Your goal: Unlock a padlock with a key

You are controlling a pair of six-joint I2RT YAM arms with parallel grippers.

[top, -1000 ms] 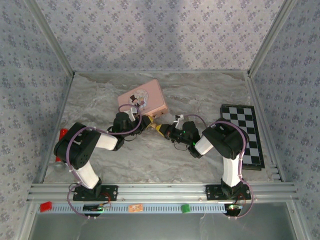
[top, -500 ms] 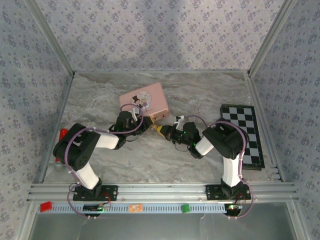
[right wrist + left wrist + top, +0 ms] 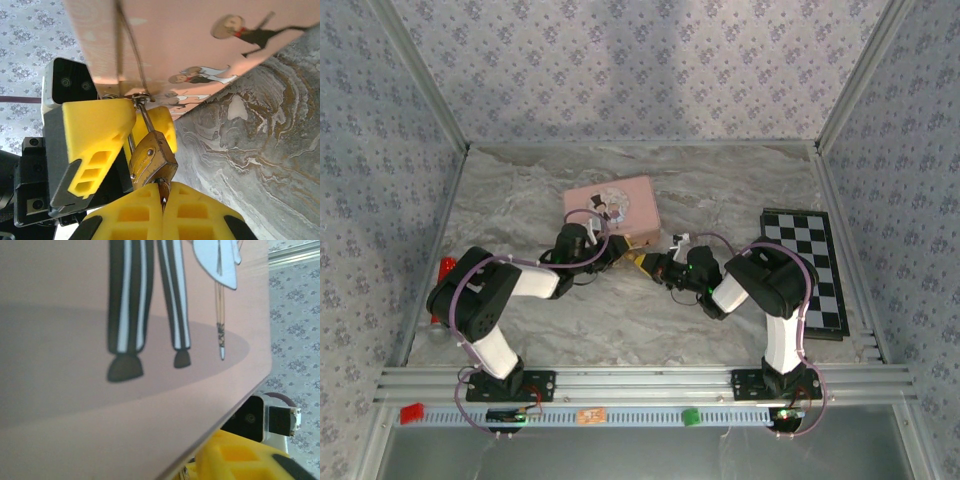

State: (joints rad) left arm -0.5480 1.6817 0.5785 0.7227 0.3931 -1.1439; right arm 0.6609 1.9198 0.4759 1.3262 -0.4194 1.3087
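Note:
The small brass padlock (image 3: 152, 159) hangs by its thin silver shackle (image 3: 143, 114) from the hasp of a pink tin (image 3: 190, 35). A key (image 3: 163, 191) sits in its keyhole, and my right gripper (image 3: 163, 202) is shut on the key's head. My left gripper (image 3: 134, 121) stands open, one yellow finger on each side of the shackle and lock. From above, both grippers meet at the tin's (image 3: 612, 205) near edge: left gripper (image 3: 608, 250), right gripper (image 3: 642, 262). In the left wrist view the tin's printed lid (image 3: 125, 340) is very close.
A black-and-white chessboard (image 3: 806, 268) lies at the right of the marble table (image 3: 620, 320). A red object (image 3: 447, 268) sits by the left wall. Aluminium rails and papered walls close in the table.
My left gripper's fingers have parted around the padlock. The pink tin has swung from tilted to nearly level and shifted slightly right. The right gripper stays shut on the key.

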